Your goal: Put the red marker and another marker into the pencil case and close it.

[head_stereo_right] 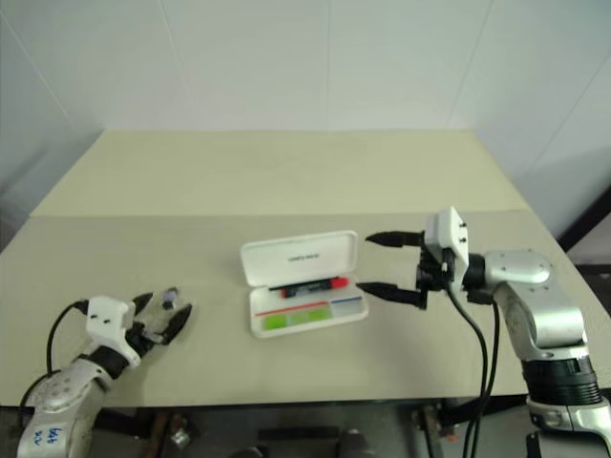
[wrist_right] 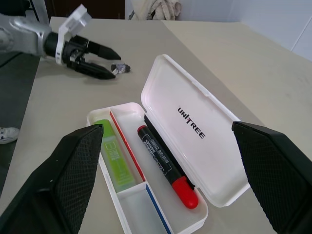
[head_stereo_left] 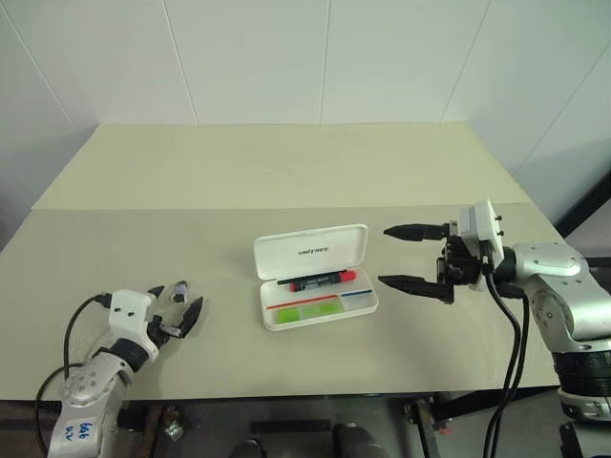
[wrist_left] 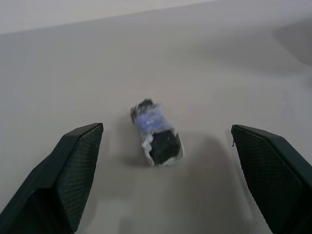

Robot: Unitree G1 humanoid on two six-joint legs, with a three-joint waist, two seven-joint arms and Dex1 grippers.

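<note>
the left gripper [head_stereo_left: 179,307] sits lowest and nearest at the table's [head_stereo_left: 286,181] front left, jaws wide apart and holding nothing. just ahead of its fingertips, roughly between them, lies a small dark object [wrist_left: 157,132] with a purplish band and torn pale wrapping; what it is cannot be made out. the arm behind the gripper runs off the frame's lower edge.

to the right, mid-table, the case [head_stereo_left: 311,251] lies open, lid tilted back with dark lettering on its inner face. the red marker [head_stereo_left: 323,281] lies in the tray's back compartment, against the hinge side, red cap toward the right gripper. a small green box [wrist_right: 115,154] lies in the front compartment, beyond a red-and-blue divider; its far end is partly hidden by the tray wall in the head views.

the right gripper [head_stereo_left: 409,257] hovers just right of the case, pointing toward it, jaws wide apart and empty, the case in line with the gap between them. its finger bases are cut off in the wrist view.
</note>
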